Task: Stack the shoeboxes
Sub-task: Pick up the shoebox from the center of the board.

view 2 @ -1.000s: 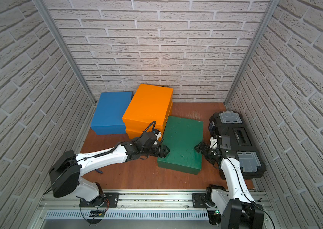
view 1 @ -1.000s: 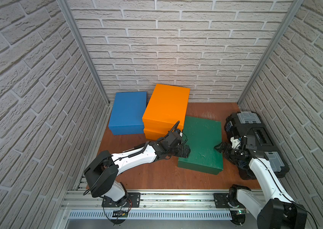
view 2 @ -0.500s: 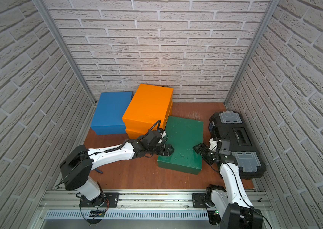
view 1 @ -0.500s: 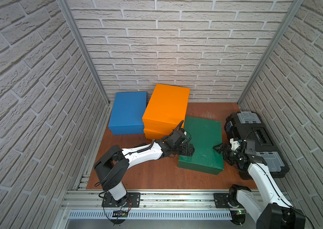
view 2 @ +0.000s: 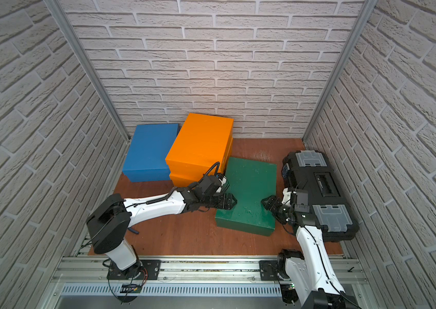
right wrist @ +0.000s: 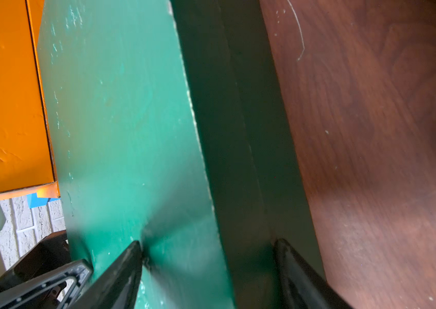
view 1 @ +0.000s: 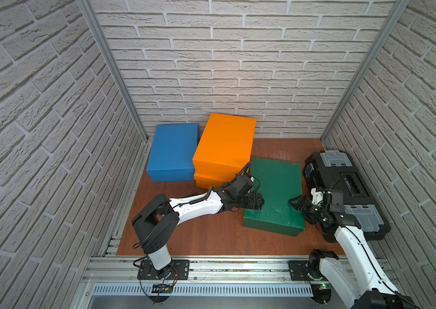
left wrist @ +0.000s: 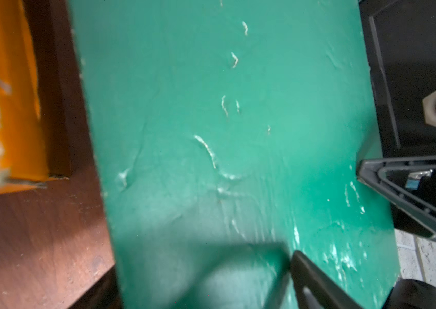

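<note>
Obs., stacking cell.

- Left arm: reached low and long over the table (view 1: 211, 238), elbow folded near its base, forearm almost level. Left gripper (view 1: 258, 201) sat at one long side of the green box (view 1: 275, 184). In the left wrist view both fingers showed, one lying over the lid, the other at the box's side. They were wide apart.
- Right arm: rose steeply from its base, wrist bent across to the opposite long side. Right gripper (view 1: 295, 201) faced the left one, the green box between them.
- Right wrist view: fingers wide apart astride the lid edge, one finger (right wrist: 120, 278) on the lid top, the other (right wrist: 297, 275) at the side wall. Both tips looked to touch. A firm grip could not be told.
- Green box lay flat on the table.
- Two orange boxes (view 1: 225, 144) stood stacked just beyond the left gripper, the blue box (view 1: 174, 152) beside them, farther out.
- Toolbox (view 1: 345, 184) sat just behind the right gripper.
</note>
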Controlling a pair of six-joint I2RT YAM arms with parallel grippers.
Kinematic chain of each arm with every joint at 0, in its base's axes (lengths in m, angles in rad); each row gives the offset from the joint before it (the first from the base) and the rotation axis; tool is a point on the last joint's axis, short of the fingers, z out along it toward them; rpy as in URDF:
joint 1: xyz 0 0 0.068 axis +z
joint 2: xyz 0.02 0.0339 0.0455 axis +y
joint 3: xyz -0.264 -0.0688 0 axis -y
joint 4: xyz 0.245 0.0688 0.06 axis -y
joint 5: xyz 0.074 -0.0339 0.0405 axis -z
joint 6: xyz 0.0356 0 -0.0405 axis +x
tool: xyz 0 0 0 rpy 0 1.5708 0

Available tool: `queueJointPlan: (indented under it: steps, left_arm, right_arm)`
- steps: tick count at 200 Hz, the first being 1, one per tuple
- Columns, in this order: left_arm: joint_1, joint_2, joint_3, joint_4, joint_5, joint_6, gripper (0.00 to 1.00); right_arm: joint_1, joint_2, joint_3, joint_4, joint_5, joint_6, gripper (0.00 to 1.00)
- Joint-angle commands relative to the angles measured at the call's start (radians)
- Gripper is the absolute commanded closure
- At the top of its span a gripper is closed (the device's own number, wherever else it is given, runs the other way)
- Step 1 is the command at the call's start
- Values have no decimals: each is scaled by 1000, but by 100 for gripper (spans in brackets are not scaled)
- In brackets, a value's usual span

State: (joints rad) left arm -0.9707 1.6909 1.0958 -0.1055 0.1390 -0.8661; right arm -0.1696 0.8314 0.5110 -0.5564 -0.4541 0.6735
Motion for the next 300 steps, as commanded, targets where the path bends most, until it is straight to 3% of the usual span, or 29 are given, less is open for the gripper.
queueJointPlan:
  steps: [1,45,87,118,190,300]
  left_arm:
    - [-29,23,56,109,80,-3,16]
    - [-28,35,83,121,94,-12,17]
    - [-31,35,125,118,135,-34,19]
    - [-42,19,135,125,145,-51,21]
    - [-63,-16,186,113,134,-53,23]
    - [-88,-25,401,12,111,44,27]
  right_arm:
    - [58,2,-7,35,-94,47,26]
    - [85,13,-17,62,-88,67,35]
    - [94,-1,30,25,-95,64,54]
    - [98,-25,62,-6,-98,65,60]
    - [102,-76,110,-72,-94,59,64]
    - [108,-94,285,-179,-83,28,65]
